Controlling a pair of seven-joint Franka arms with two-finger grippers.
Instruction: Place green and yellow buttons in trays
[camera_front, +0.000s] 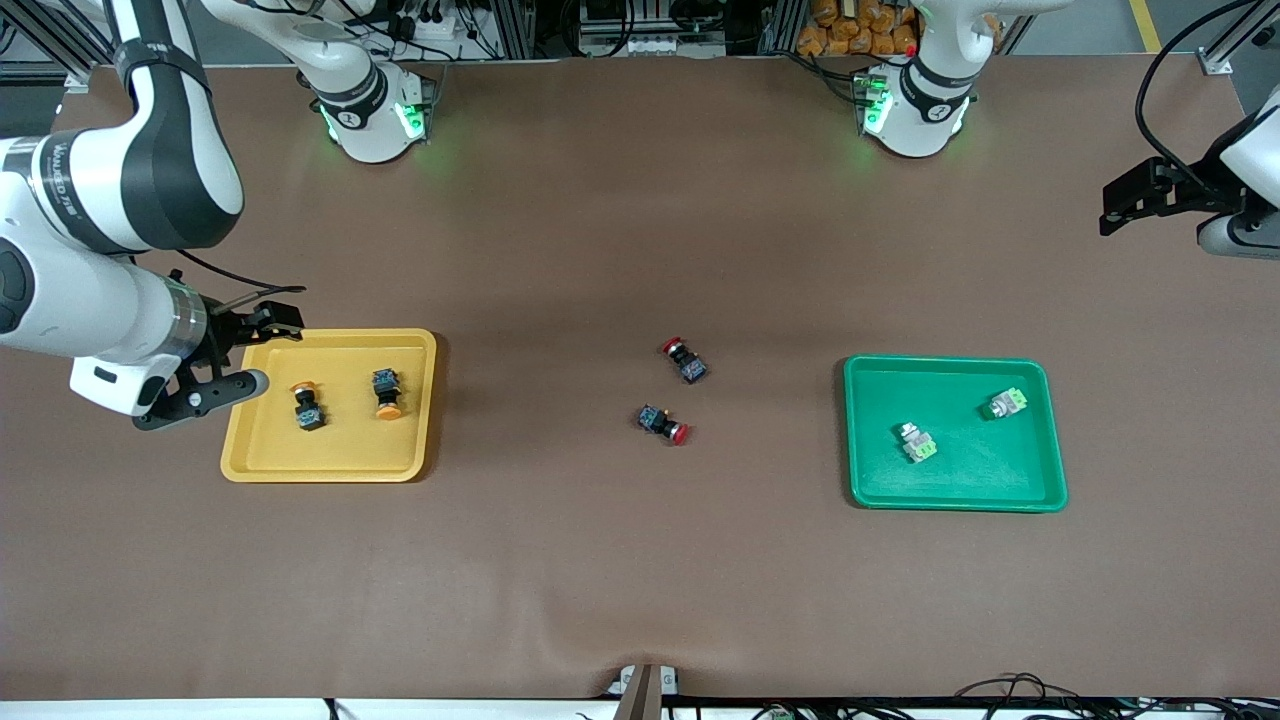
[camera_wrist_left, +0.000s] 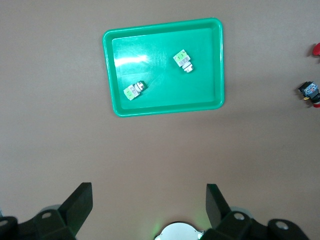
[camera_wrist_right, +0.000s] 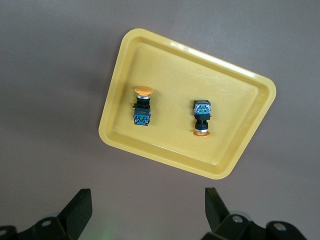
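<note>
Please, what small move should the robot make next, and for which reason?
Probably only pull both arms back and stop. Both orange-capped black buttons lie in the yellow plastic tray, both green-ended silver buttons in the green plastic tray. Right gripper and left gripper are open, empty.

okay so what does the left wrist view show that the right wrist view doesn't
Only the left wrist view shows the green tray with two green buttons in it, plus parts of two red-capped switches at its edge. Only the right wrist view shows the yellow tray with two yellow buttons in it. Both show brown table and their own open, empty tool: left tool, right tool.
</note>
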